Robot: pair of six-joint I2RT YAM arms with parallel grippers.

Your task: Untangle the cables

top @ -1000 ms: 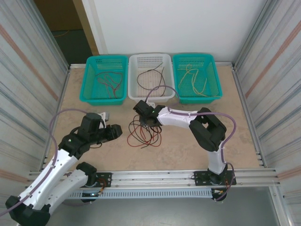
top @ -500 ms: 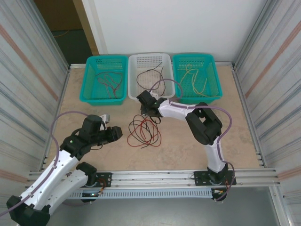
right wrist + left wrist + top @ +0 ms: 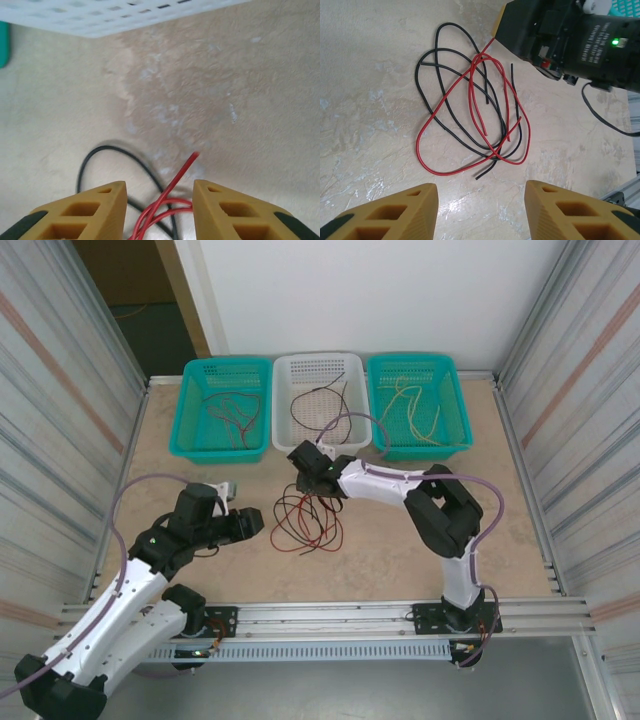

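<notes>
- Left end effector (image 3: 480,194): fingers apart, the tangled red and black cables (image 3: 476,112) on the desk (image 3: 365,130) just ahead.
- Right end effector (image 3: 159,189): fingers apart, a red strand between them.
- White basket (image 3: 125,15) beyond it.

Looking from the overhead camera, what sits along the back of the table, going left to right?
You'd meet the left teal basket (reddish wires), white basket (dark wire), right teal basket (yellow wires).

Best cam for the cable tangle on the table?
Left wrist: the whole red-and-black tangle lies in frame, crossings clear. Top external shows the tangle small; right wrist catches a few strands at the bottom edge.
</notes>
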